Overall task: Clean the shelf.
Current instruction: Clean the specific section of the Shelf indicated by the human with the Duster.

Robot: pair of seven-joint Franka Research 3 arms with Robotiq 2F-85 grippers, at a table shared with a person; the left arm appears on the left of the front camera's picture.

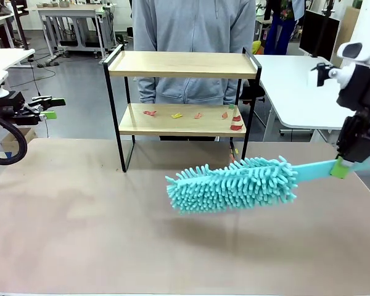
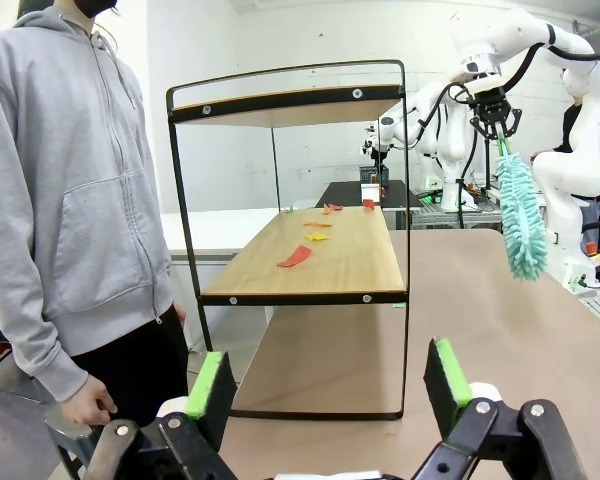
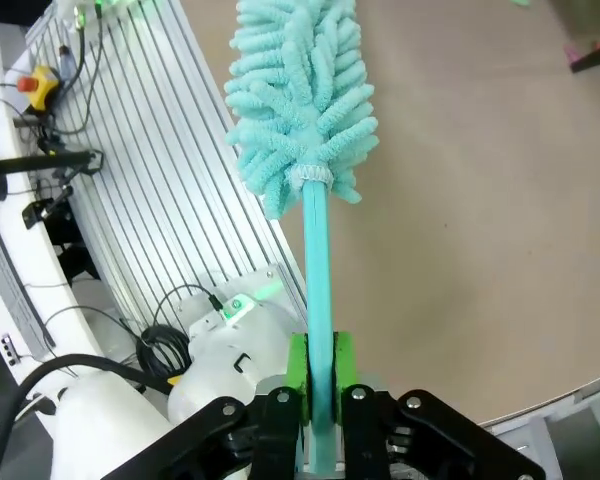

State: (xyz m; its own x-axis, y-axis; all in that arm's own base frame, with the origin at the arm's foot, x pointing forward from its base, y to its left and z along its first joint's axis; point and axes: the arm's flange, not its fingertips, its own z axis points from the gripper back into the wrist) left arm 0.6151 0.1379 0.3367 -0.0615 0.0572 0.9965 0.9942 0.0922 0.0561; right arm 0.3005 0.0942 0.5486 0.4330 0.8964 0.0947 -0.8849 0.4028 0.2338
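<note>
Wood in two pale, smooth boards, set in a thin black metal frame on four legs, makes up the small two-tier shelf. It stands at the far edge of the tan matte tabletop, just in front of a person in a grey hooded sweatshirt. Flat red, orange and yellow scraps lie scattered on its lower board, and we judge these to be what needs sweeping off. Near the shelf's right legs hangs the turquoise duster, a soft mass of chenille fingers on a flat plastic handle. Our right gripper is clamped tight on the handle's end and holds the head out sideways, we think so it can slide between the boards. Our left gripper hangs well apart at the left, jaws spread wide and holding nothing.
</note>
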